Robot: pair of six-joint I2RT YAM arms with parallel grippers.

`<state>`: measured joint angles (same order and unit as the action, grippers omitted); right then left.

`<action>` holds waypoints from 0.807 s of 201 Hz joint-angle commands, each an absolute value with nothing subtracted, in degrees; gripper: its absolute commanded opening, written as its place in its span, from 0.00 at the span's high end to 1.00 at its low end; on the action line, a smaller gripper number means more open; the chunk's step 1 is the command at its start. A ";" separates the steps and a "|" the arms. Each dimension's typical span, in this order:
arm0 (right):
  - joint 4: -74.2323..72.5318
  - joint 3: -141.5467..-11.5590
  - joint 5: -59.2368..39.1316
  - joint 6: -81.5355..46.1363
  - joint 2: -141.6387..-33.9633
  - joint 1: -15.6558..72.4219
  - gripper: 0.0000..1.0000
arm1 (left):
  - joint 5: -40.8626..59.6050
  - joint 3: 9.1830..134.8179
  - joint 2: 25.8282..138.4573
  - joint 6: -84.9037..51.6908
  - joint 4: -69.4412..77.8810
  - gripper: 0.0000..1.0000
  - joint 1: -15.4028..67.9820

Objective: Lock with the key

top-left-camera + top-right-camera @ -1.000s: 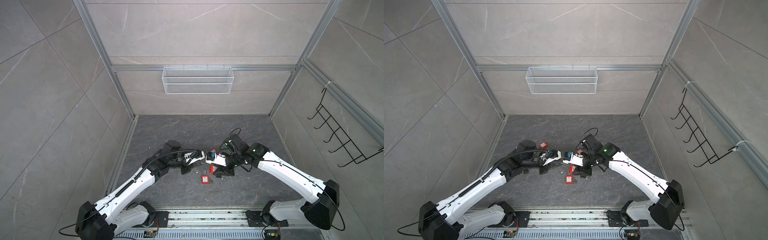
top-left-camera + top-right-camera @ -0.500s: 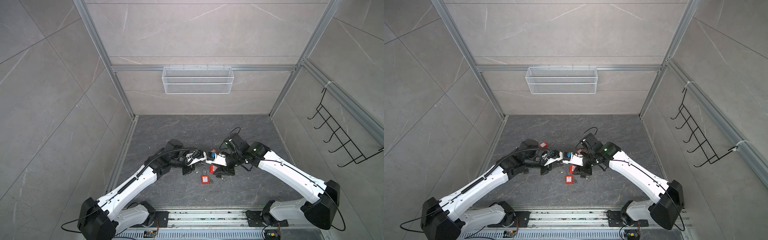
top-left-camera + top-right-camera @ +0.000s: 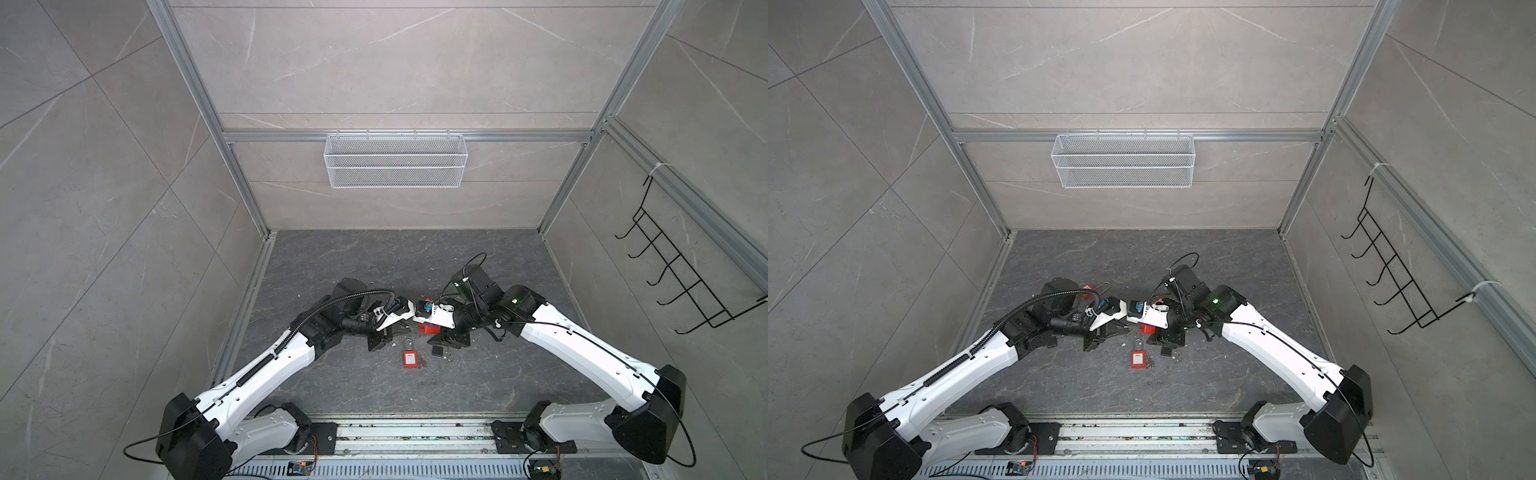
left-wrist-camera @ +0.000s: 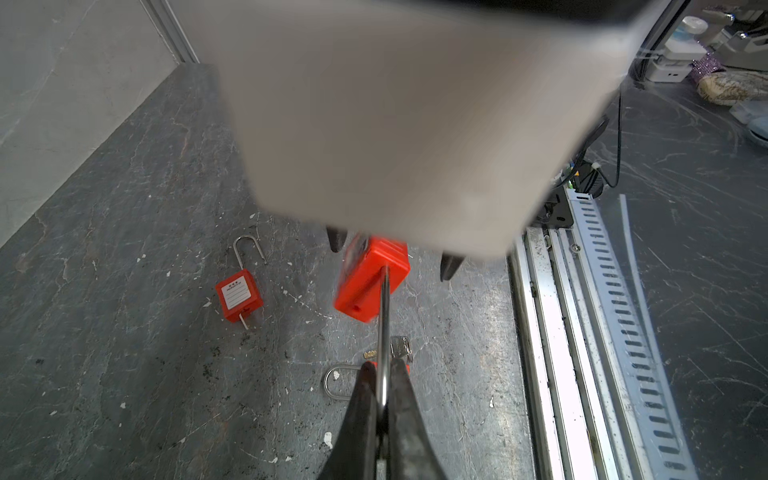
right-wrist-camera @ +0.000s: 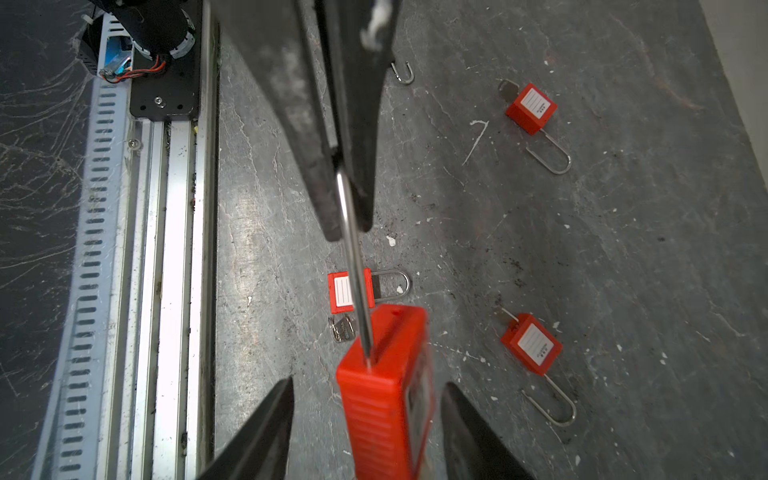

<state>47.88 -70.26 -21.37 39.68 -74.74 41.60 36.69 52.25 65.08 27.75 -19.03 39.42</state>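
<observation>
Left tool (image 4: pixel 383 366) tight on shackle (image 4: pixel 385 316), right tool (image 5: pixel 366 384) spread around padlock body (image 5: pixel 382 415); loose padlocks (image 5: pixel 532 345), keys (image 5: pixel 341 328) beneath.

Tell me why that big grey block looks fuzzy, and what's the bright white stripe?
Left wrist view: the grey block sits too near the lens, out of focus. Right wrist view: glare off the metal rail; the near red padlock is blurry too.

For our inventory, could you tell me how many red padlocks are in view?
4: held padlock, its shackle in the left gripper; floor padlock beside the keys; back-left padlock; back-right padlock. A stray shackle tip may mean a hidden fifth.
</observation>
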 commanded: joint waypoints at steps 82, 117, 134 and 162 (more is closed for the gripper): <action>49.91 -67.68 -25.40 41.79 -72.50 39.38 0.54 | 39.62 53.75 62.74 25.76 -17.94 1.00 41.40; 50.94 -67.67 -27.51 42.22 -72.88 39.11 0.58 | 39.80 53.95 62.79 25.52 -18.07 1.00 41.76; 51.23 -68.01 -28.69 42.09 -73.14 39.11 0.60 | 39.81 54.19 62.80 25.54 -18.18 1.00 42.12; 51.33 -68.26 -31.56 41.78 -73.27 39.07 0.62 | 39.25 54.19 62.59 25.61 -18.33 1.00 42.37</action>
<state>49.56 -68.03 -27.49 41.43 -73.28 39.29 37.69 52.21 64.42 26.37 -19.31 41.95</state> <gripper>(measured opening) 0.388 0.057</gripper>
